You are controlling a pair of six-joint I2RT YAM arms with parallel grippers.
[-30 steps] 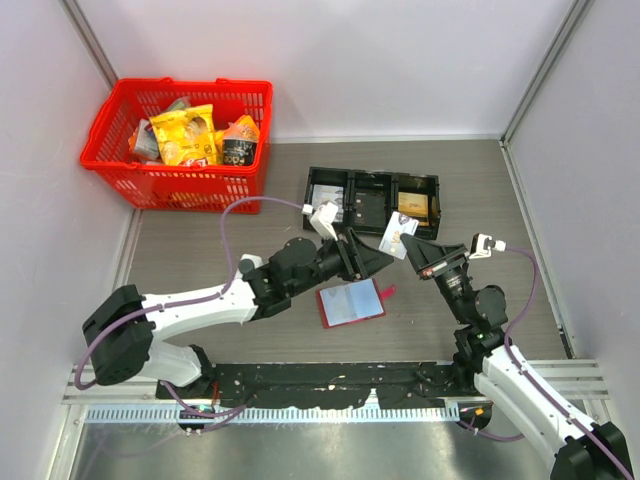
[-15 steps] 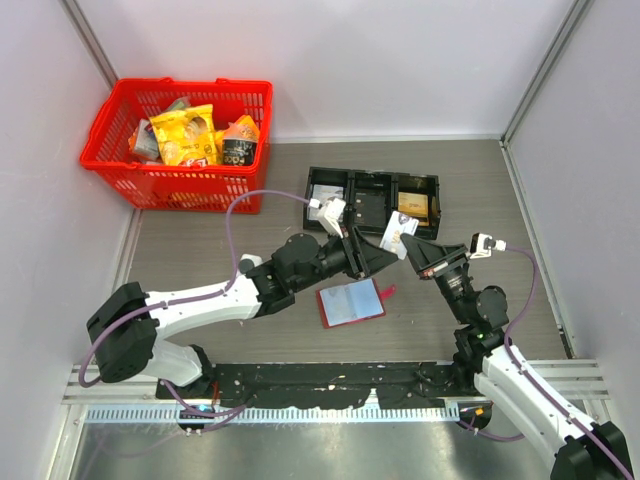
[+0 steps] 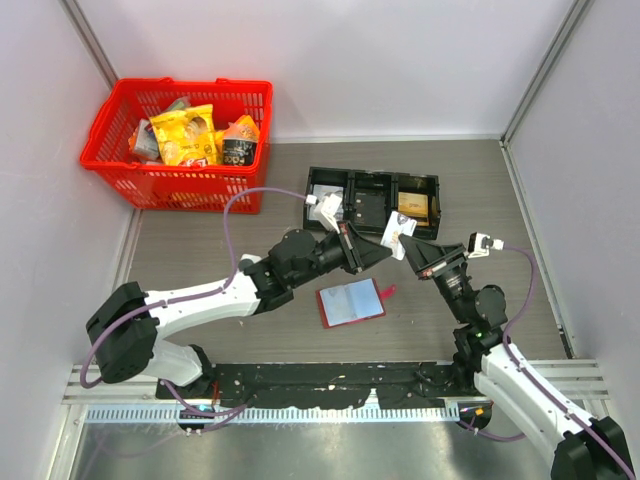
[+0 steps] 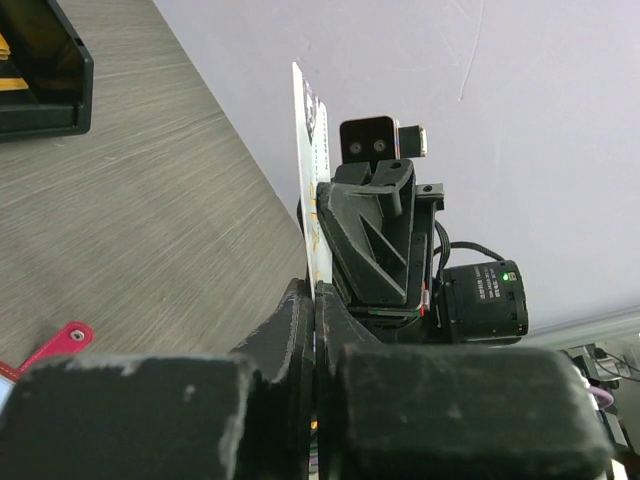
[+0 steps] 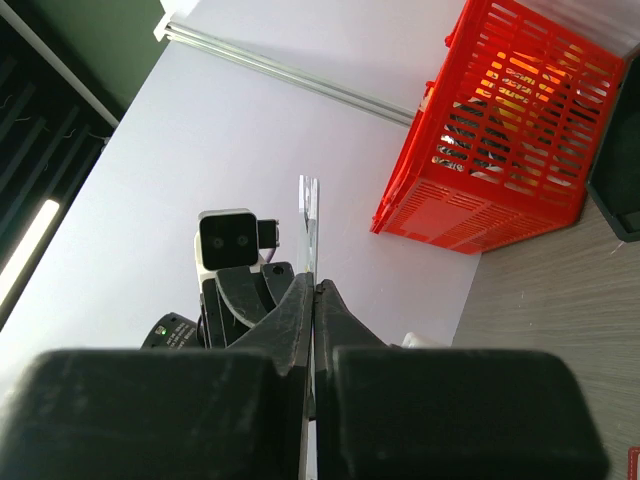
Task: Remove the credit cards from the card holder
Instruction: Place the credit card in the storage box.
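Beyond the spread red card holder point(image 3: 351, 303), both arms' jaws clamp a thin whitish credit card point(image 3: 397, 237).

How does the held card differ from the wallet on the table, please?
The card is pale, the wallet red with a blue-grey inside. The card is held in the air; the wallet lies open on the table. The card looks smaller than the wallet. Both are thin.
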